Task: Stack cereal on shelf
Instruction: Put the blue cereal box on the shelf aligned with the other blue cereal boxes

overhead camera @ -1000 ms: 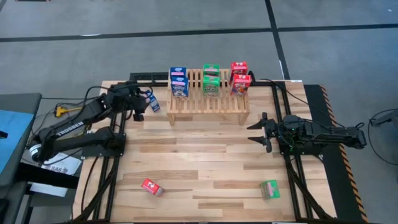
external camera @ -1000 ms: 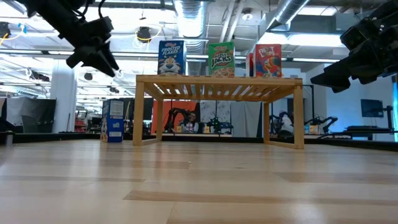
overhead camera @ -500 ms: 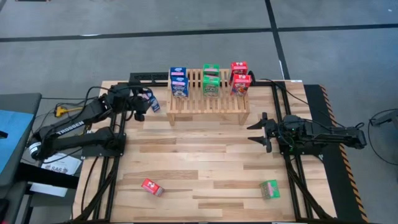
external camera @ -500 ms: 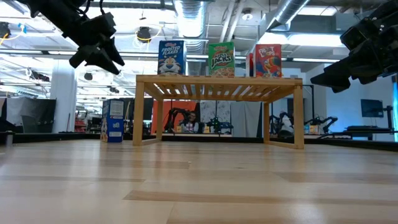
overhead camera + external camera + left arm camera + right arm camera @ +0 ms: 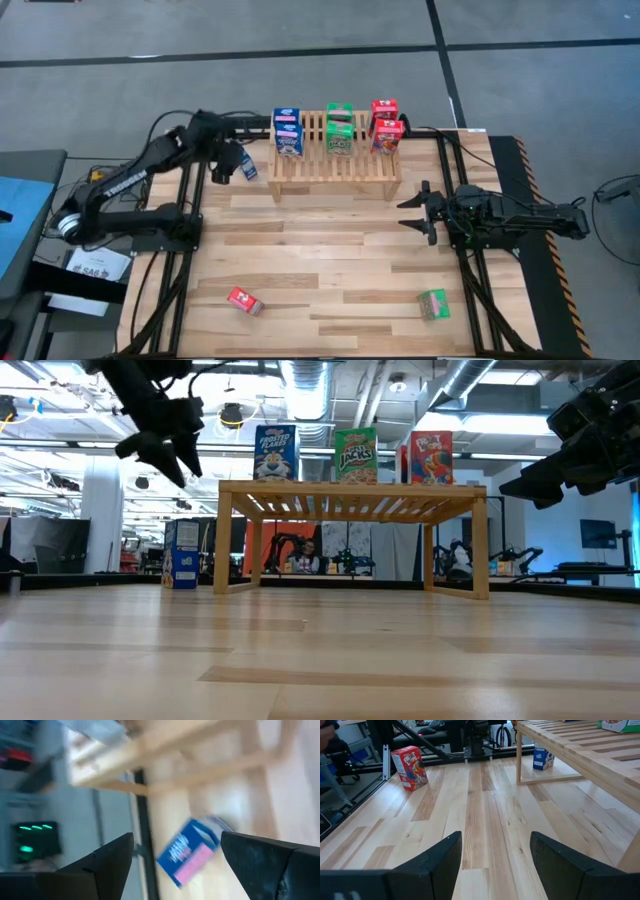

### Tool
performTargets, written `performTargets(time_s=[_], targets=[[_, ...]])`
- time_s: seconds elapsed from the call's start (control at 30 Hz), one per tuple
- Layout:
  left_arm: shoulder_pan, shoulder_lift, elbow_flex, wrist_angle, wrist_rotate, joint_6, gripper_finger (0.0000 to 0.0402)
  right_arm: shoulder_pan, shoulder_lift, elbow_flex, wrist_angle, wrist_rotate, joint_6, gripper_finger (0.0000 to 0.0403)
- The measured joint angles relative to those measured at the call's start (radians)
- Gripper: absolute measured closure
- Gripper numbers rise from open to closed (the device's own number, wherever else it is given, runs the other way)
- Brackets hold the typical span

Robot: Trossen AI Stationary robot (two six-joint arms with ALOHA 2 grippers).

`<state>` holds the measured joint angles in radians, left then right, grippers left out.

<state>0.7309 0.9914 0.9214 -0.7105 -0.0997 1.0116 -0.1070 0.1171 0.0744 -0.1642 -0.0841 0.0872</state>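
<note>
The shelf stands at the table's far side with two blue, two green and two red cereal boxes upright on its slats. A third blue box stands on its bottom on the table just left of the shelf. My left gripper hovers open above and beside this box, which shows between its spread fingers without touching them. A red box and a green box lie near the table's near edge. My right gripper waits open at the table's right.
The arms' black frames and cables run along the table's left and right sides. Bare tabletop stretches between the shelf and the two boxes near the front edge. In the right wrist view the red box stands out beyond my open fingers.
My left gripper has moved a little toward the far edge and the shelf, tipping further downward. The blue box beside the shelf has stayed where it stood.
</note>
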Motion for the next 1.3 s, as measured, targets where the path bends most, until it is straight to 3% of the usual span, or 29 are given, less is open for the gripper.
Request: performTargets(time_s=[0.23, 0.67, 1.07, 1.3], targets=[[0.054, 0.131, 0.12, -0.18, 0.05, 0.048, 0.011, 0.0, 0.0, 0.0, 0.0, 0.0, 0.0, 0.0142], [0.159, 0.176, 0.126, -0.183, 0.148, 0.093, 0.0107, 0.0, 0.0, 0.0, 0.0, 0.001, 0.0, 0.0142], [0.219, 0.215, 0.122, -0.177, 0.177, 0.124, 0.0027, 0.0, 0.0, 0.0, 0.0, 0.002, 0.0, 0.0142], [0.221, 0.26, 0.121, -0.177, 0.165, 0.092, 0.0013, 0.0, 0.0, 0.0, 0.0, 0.002, 0.0, 0.0142]])
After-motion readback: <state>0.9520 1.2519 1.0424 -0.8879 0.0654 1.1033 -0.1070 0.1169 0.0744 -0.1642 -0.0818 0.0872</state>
